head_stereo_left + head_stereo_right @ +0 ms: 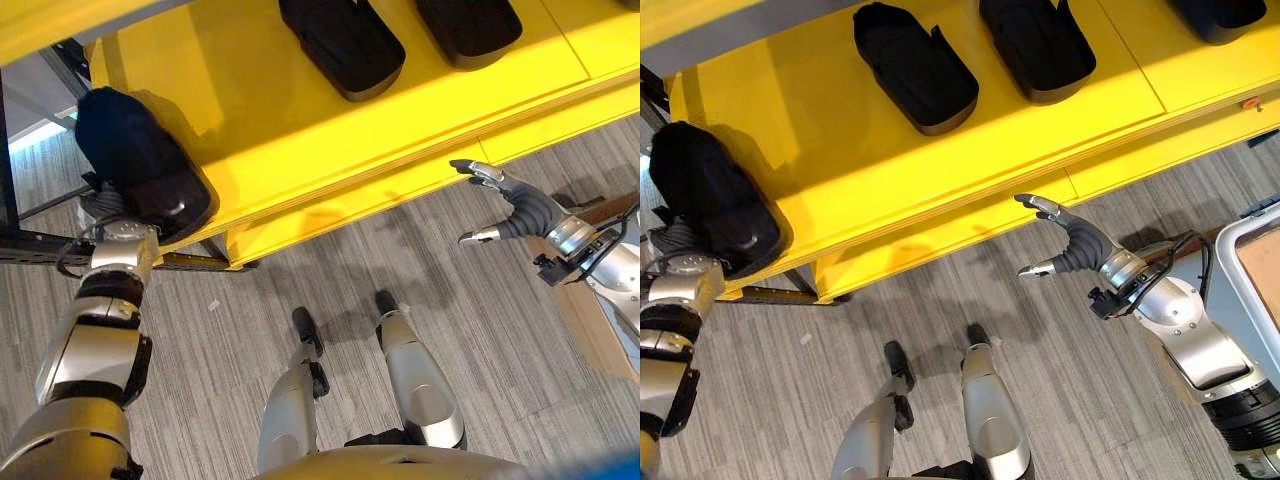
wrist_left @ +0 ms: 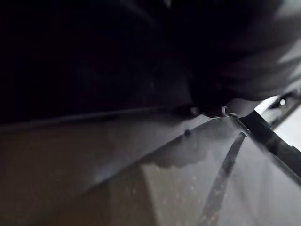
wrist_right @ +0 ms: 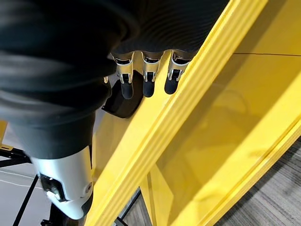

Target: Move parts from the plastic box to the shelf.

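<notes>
**Q:** At the shelf's front edge, what is each hand doing?

**A:** The right hand (image 1: 1072, 243) hangs free off the yellow shelf (image 1: 940, 180), just beyond its front lip, fingers spread and relaxed, thumb apart, holding nothing. In its own wrist view the dark fingertips (image 3: 148, 87) point along the shelf's edge toward a black part (image 3: 123, 101) lying on the shelf.

**Q:** And the left hand?

**A:** The left hand (image 1: 105, 205) sits at the shelf's corner, at about nine o'clock in the head views, tucked under and behind a black part (image 1: 140, 160). Its fingers are hidden by that part, so whether they are closed on it I cannot tell.

**Q:** Where does that part lie?

**A:** On the corner of the shelf, overhanging the edge, directly on the far side of the left wrist.

**Q:** Anything further out?

**A:** Three more black parts rest deeper on the shelf, one at about twelve o'clock (image 1: 915, 65), one at one o'clock (image 1: 1040, 45), one further right, all well apart from either hand. Grey striped floor (image 1: 1060, 340) lies below.
</notes>
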Controlling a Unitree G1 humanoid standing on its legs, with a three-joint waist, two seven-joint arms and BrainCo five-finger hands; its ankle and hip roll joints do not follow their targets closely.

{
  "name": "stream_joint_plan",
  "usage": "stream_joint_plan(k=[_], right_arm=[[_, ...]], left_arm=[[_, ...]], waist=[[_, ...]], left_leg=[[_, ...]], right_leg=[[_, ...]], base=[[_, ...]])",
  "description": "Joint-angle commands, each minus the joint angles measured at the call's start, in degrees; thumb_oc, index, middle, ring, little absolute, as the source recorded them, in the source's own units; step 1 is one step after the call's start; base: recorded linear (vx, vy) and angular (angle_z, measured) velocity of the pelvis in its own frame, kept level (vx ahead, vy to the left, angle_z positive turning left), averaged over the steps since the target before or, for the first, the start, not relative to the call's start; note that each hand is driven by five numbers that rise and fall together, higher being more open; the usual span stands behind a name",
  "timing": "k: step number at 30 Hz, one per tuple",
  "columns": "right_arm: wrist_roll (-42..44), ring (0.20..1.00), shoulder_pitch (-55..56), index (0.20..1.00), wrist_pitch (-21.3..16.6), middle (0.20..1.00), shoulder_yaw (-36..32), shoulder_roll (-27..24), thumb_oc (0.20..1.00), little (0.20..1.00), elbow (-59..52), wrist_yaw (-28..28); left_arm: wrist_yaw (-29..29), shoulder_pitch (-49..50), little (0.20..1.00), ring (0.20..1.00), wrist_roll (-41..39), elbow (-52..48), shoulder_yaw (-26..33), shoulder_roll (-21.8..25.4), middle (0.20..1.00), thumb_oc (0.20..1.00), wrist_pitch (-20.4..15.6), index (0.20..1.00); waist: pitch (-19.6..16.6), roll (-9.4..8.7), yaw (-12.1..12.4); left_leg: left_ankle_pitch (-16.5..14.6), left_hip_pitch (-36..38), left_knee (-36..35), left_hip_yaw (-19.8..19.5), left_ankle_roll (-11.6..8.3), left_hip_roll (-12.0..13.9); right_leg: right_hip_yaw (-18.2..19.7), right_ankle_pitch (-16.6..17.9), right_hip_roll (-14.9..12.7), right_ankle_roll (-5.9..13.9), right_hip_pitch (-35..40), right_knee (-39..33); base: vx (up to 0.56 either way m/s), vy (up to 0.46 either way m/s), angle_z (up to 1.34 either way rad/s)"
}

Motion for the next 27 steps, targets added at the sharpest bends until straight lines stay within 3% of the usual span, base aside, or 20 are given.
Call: stream_joint_plan(k=[1,11,17,21,24,25,27], right_arm=[[1.5,1.0,-4.1,1.0,-1.9,1.0,-2.3,2.0,1.0,1.0,-0.8,-1.0],[1.8,1.0,-5.9,1.0,-2.8,1.0,-2.9,0.4,1.0,1.0,-1.5,-2.1],[0.3,1.0,-3.7,1.0,-3.1,1.0,-3.8,2.3,1.0,1.0,-1.7,-4.7],[0.0,1.0,-4.6,1.0,-3.5,1.0,-3.7,2.8,1.0,1.0,-0.2,-2.5],[0.1,1.0,-5.0,1.0,-4.0,1.0,-3.1,3.6,1.0,1.0,0.3,-0.8],[0.1,1.0,-5.1,1.0,-4.0,1.0,-3.0,3.6,1.0,1.0,0.2,-0.6],[0.6,1.0,-5.2,1.0,-3.4,1.0,-2.8,3.8,1.0,1.0,-0.4,0.0]], left_arm=[[4.0,0.4,0.2,0.2,0.8,2.2,1.7,6.9,0.2,0.2,0.7,0.2],[5.3,-4.0,0.2,0.2,2.3,2.2,-0.5,10.3,0.2,0.2,1.4,0.2],[2.7,-2.2,0.2,0.2,7.6,-0.3,-2.3,8.9,0.2,0.2,2.7,0.2],[0.3,-0.5,0.2,0.2,8.0,-0.3,-1.0,9.8,0.2,0.2,1.7,0.2],[2.5,3.5,0.2,0.2,7.7,-1.9,0.9,9.3,0.2,0.2,4.3,0.2],[2.5,3.8,0.2,0.2,7.6,-2.0,1.1,9.3,0.2,0.2,4.4,0.2],[2.0,5.7,0.2,0.2,8.0,-2.6,2.1,8.9,0.2,0.2,4.6,0.2]], waist=[[0.1,-3.59,-1.0],[2.0,-4.21,-1.5],[1.1,-3.72,-2.0],[0.4,-3.15,-1.1],[0.0,-2.77,0.0],[0.2,-3.23,-0.1],[-0.1,-2.68,0.4]], left_leg=[[-14.8,1.6,9.5,0.8,1.49,-0.3],[-16.9,-2.0,14.2,1.7,2.52,-1.9],[-20.8,-1.8,18.6,3.8,4.35,-3.6],[-21.8,0.6,18.0,7.2,4.9,-3.9],[-23.6,3.6,16.7,9.5,5.21,-3.8],[-22.3,3.3,16.7,10.4,5.39,-3.8],[-23.7,4.7,16.1,10.6,5.78,-3.8]], right_leg=[[1.6,3.5,-0.2,1.18,1.8,-9.2],[3.0,5.9,-0.2,1.63,-0.3,-10.4],[5.0,8.1,-2.5,3.64,1.0,-12.4],[0.9,9.2,-3.9,4.37,1.6,-14.0],[-3.1,8.9,-4.2,5.33,3.0,-15.5],[-3.2,10.2,-4.4,5.05,2.6,-15.7],[-4.1,8.3,-3.6,5.35,3.7,-14.9]], base=[[0.0,0.076,0.0],[0.0,0.085,0.0],[0.11,0.135,0.03],[0.1,0.147,-0.12],[0.11,0.118,-0.35],[0.17,0.097,-0.69],[0.09,0.037,-0.71]])
